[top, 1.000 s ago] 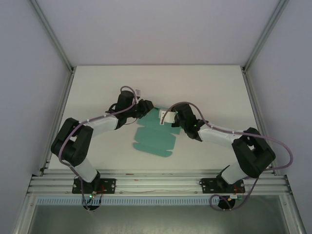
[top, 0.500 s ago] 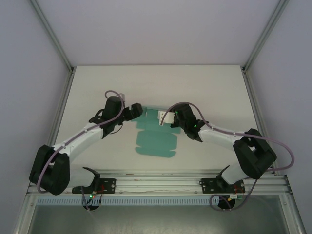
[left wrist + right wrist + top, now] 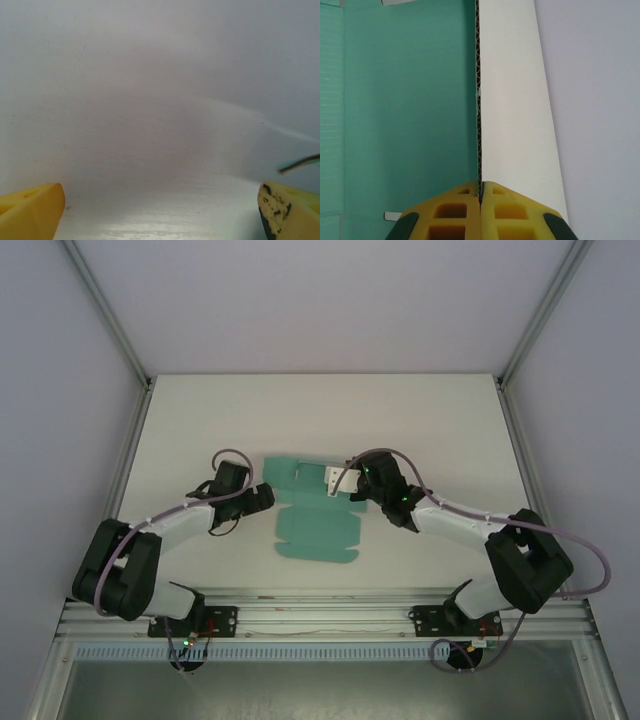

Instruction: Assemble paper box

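White table carries the paper box, mostly flat: one flap raised, other folds not yet made. Right pincer is clamped on that flap; left pincer is apart, empty.

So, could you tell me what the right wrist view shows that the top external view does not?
Right wrist: the paper box's upturned flap edge-on, its corrugated edge clamped in the shut right jaws, white face to the right. Top external: the whole die-cut sheet lying on the table, and the open left jaws beside it. Both: teal card held by the right jaws.
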{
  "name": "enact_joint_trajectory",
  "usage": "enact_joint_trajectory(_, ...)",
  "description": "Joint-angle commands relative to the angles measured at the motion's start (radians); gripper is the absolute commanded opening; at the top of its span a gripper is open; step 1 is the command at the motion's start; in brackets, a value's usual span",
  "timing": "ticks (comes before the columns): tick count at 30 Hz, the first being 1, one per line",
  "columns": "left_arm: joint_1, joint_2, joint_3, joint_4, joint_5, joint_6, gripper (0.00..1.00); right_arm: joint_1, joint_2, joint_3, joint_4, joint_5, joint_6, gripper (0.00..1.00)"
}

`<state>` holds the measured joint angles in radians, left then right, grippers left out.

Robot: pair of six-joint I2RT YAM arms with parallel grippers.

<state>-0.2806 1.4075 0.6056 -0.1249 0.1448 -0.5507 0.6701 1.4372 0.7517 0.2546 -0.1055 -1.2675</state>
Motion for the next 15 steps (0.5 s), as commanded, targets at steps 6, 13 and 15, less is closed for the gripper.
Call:
enact_joint_trajectory(6,-0.003,0.024,-0.009,0.114,0.078,0.049,0.96,-0.015,-0.044,-0.019,0.01,-0.047,0.046,0.0)
enact_joint_trajectory(13,-0.018,-0.019,-0.056,0.279,0.245,0.076,0.94,-0.018,-0.051,-0.016,0.0,-0.075,0.059,0.0)
enact_joint_trajectory(15,-0.027,-0.024,-0.058,0.302,0.261,0.088,0.94,-0.017,-0.053,-0.017,0.0,-0.081,0.063,0.0)
